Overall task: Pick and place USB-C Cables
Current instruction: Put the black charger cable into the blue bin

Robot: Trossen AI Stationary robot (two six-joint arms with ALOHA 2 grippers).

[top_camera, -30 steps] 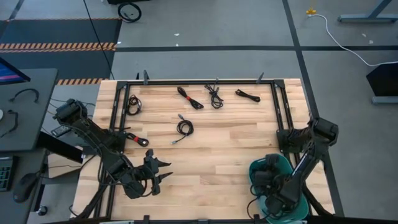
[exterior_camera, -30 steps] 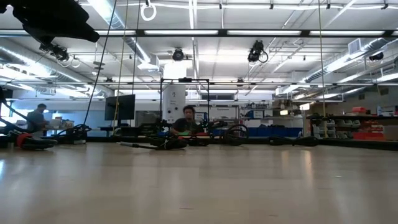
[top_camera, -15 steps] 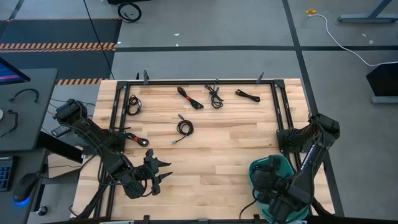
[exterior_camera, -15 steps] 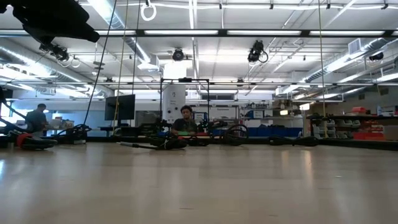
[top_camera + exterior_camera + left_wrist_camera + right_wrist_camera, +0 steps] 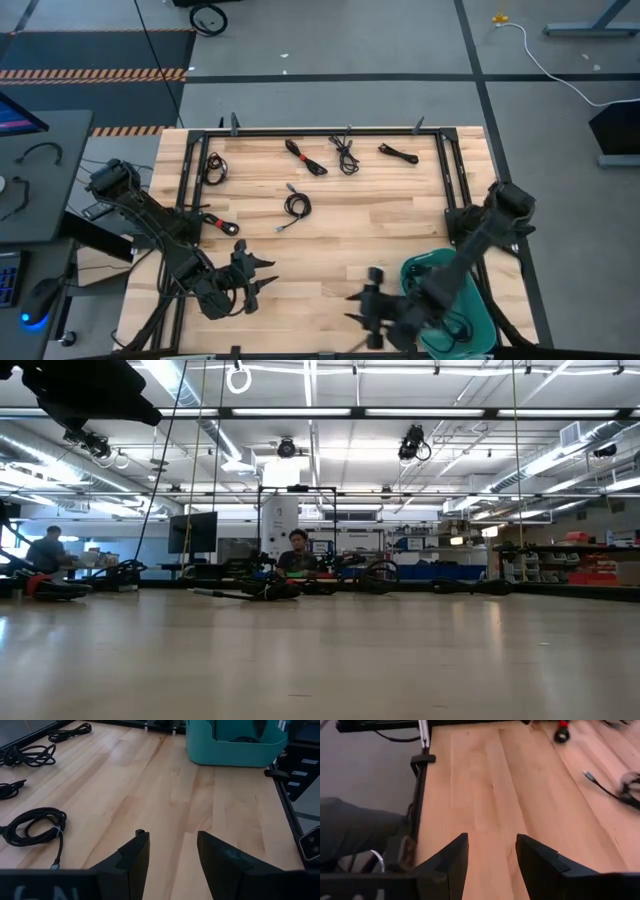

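Note:
Several black USB-C cables lie on the wooden table: coils near the far edge (image 5: 214, 165), (image 5: 305, 157), (image 5: 345, 153), (image 5: 398, 153), one at mid-table (image 5: 296, 205) and one with a red tie (image 5: 222, 224). My left gripper (image 5: 270, 276) hovers open near the near-left corner, and its wrist view shows a coil (image 5: 32, 825) ahead of the open fingers (image 5: 172, 840). My right gripper (image 5: 358, 308) is open and empty just left of the teal bin (image 5: 480, 325), over bare wood (image 5: 491, 842).
The teal bin (image 5: 235, 750) stands at the near-right corner with dark cords inside. A black metal frame (image 5: 330, 131) runs round the table's edges. In the right wrist view a plug end (image 5: 590, 776) and a red tie (image 5: 561, 735) lie farther off. People show in the room behind.
My right gripper has come out from over the teal bin and swung toward the table's left along the near edge, turning so that its fingers face left. The left arm has kept still, and no cable on the table has moved.

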